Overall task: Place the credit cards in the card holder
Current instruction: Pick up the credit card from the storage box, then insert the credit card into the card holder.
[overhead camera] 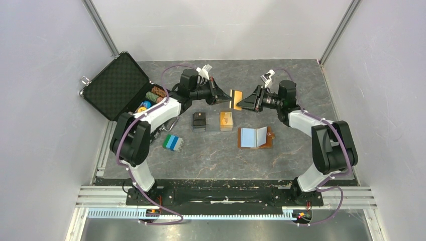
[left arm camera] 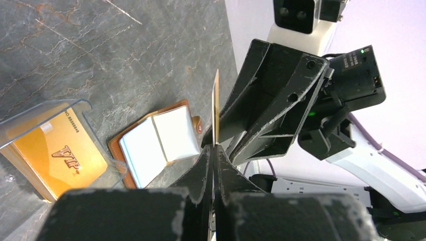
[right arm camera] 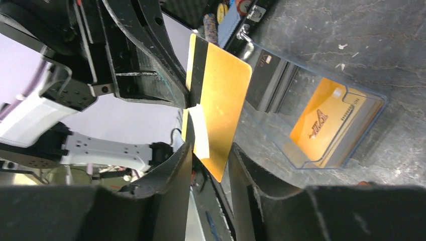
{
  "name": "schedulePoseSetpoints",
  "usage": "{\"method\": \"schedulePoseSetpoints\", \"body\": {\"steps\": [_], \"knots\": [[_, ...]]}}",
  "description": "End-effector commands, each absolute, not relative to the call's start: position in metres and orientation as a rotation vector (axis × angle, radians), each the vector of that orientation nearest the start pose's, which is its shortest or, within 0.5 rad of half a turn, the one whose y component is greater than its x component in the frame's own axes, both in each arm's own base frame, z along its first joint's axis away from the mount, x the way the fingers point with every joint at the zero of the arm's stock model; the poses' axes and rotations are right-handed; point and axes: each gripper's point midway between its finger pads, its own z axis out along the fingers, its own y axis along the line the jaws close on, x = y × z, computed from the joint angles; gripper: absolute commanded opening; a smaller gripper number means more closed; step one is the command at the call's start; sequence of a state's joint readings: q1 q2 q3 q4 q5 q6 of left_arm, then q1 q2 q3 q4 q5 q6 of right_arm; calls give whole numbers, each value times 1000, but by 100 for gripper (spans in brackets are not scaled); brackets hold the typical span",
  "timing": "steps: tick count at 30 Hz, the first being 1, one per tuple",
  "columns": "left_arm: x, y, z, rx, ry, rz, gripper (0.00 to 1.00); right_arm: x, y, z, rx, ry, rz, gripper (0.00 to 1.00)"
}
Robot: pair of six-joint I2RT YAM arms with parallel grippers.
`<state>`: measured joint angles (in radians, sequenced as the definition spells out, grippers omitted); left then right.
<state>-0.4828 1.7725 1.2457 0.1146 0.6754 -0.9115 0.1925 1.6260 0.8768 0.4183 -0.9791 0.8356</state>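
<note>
- Where the left pincer (overhead camera: 228,98) clamps shut on a glossy orange credit card (overhead camera: 235,96) with a black stripe, the card hangs over the marbled grey tabletop (overhead camera: 211,160).
- A clear plastic tray (left arm camera: 50,105) holds a gold card (left arm camera: 60,158) lettered "VIP".
- The right pincer (overhead camera: 240,104) straddles the raised card's free corner, fingers apart.
- The tan leather card holder (overhead camera: 256,137) lies open on the tabletop.

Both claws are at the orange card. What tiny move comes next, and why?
Probably the right claw should pinch shut on the orange card: its jaws sit around the card with a gap, while the left claw grips it.
</note>
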Motion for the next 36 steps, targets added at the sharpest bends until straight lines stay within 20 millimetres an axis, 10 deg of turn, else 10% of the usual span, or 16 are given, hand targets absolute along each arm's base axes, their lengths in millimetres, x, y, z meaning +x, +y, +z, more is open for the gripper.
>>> {"method": "schedulePoseSetpoints", "body": {"steps": [1,5,12,24,36], "knots": [[355,-345,234,61,2144,-1603,2,342,239,223,-151,1914,1691,29],[352,-344,230,65,2157,-1601,2,342,237,215,-133,1933,1681,0],[347,-342,208,70,2244,-1532,34,347,224,191,-145,2053,1506,0],[333,-376,133,189,2570,-1232,35,304,166,89,-78,2510,1020,0],[316,-397,83,415,2760,-1023,29,260,136,58,52,2602,996,0]]}}
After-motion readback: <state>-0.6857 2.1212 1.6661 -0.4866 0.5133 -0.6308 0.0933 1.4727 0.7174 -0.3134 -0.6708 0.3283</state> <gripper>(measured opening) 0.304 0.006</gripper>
